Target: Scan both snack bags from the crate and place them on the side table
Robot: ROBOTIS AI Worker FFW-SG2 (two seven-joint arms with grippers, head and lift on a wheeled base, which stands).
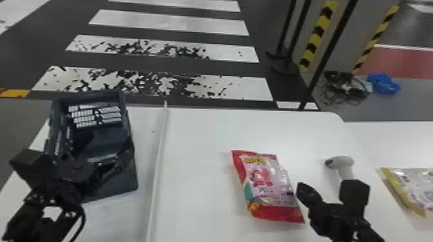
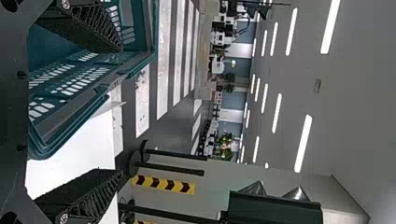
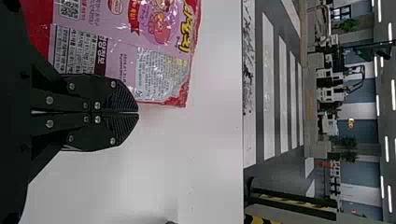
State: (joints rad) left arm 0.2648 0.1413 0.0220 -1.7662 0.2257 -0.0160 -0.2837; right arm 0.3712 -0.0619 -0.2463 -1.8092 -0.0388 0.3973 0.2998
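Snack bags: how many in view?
2. The red one is on the table; the yellow-edged one is at the head view's right edge. The left arm covers part of the crate, so more may be hidden.

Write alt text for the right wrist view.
The right gripper, shut and empty, is at the edge of a red-and-pink snack bag with a cartoon character, lying on a white table. Beyond the table, a zebra crossing marks the floor.

Free tabletop (image 1: 196, 144) between crate (image 1: 130, 177) and red bag (image 1: 267, 183), scanner (image 1: 344, 162) near bag
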